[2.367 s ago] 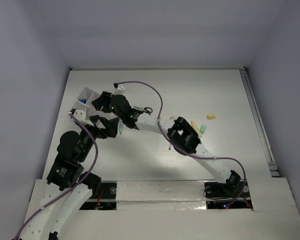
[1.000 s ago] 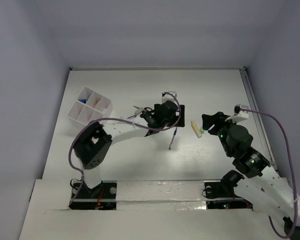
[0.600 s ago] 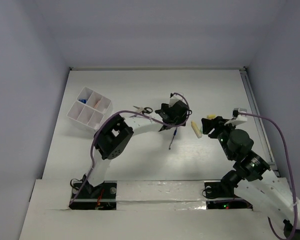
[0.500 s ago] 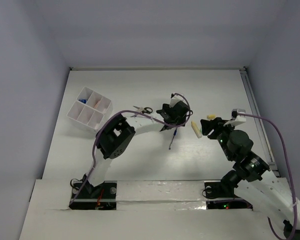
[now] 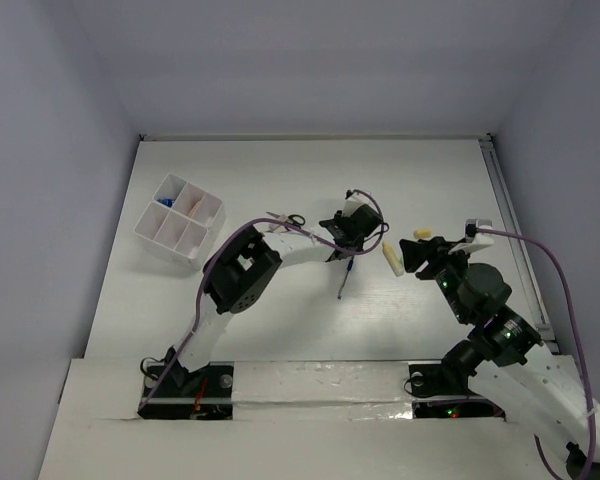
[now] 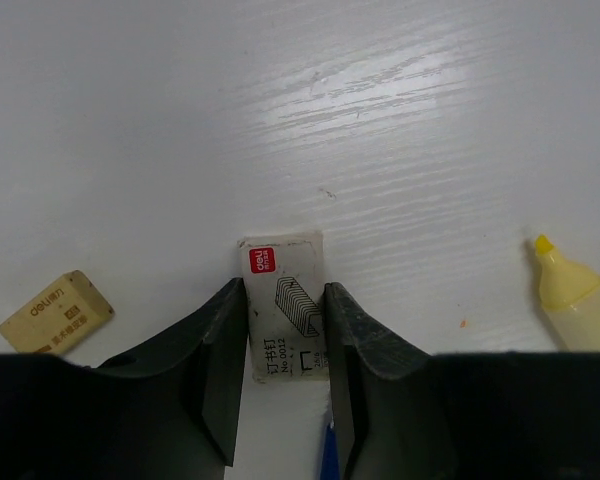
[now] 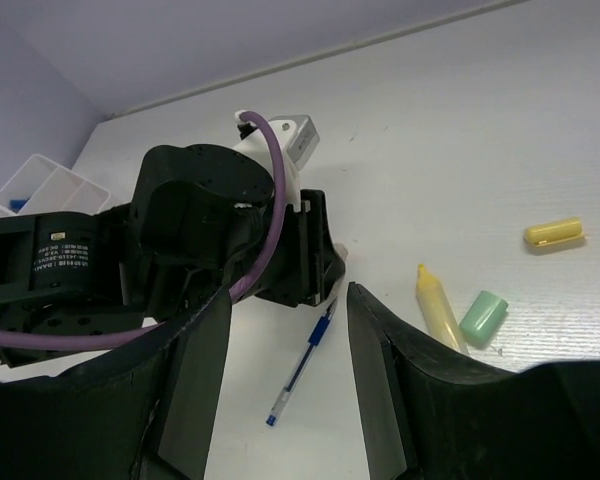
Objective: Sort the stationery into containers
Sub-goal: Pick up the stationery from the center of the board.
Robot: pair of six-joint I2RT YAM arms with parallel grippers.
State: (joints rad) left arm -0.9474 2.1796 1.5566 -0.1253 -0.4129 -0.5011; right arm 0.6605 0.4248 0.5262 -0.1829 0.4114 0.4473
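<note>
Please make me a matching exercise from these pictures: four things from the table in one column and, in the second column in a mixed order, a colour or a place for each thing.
Things:
1. box of staples
2. pen
3. eraser
4. marker

Colour or place:
a. blue
b. pale yellow, cap off
c. tan
d. between the fingers of the left tool

Right pairs: 1-d, 2-a, 3-c, 4-b.

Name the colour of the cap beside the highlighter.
The cap is pale green, clearest in right wrist view.
</note>
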